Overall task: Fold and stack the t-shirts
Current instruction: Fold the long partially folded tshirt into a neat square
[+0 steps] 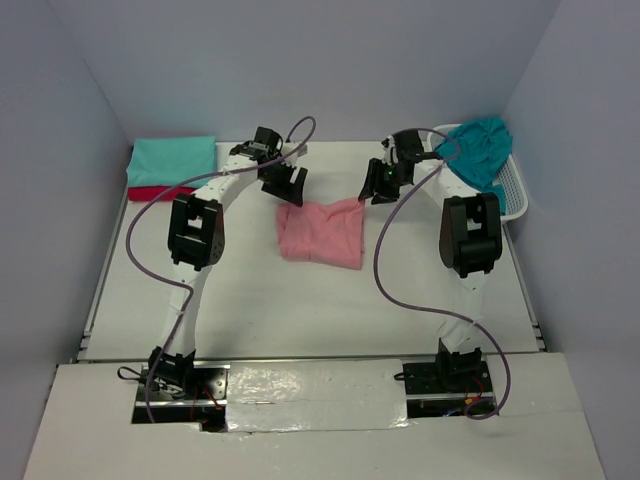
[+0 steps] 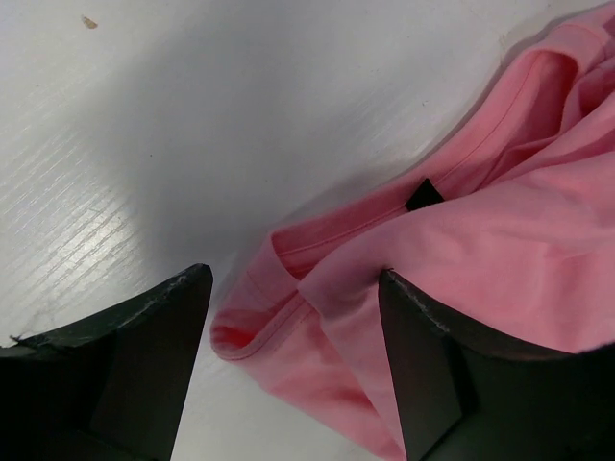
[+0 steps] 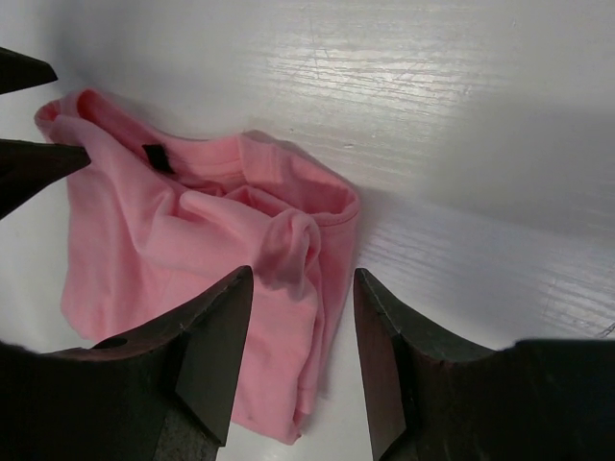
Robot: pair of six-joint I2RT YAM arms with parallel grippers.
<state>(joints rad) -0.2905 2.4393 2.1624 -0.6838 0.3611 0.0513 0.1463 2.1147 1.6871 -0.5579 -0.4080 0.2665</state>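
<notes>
Left gripper [image 2: 293, 279] and right gripper [image 3: 303, 274] both hang with jaws apart, clamped on nothing, over the far corners of the salmon pink shirt [image 1: 320, 235], which lies loosely bunched mid-table [image 1: 300, 310]. Far left, the mint shirt [image 1: 172, 158] lies folded on the red shirt [image 1: 150, 192]. The darker teal shirt [image 1: 480, 150] is heaped unfolded in the basket [image 1: 515, 195]. Roughly half seems done.

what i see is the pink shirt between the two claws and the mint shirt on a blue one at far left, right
Not quite: the top view shows the mint shirt on a red shirt, not blue. The pink shirt does lie between left claw and right claw.
</notes>
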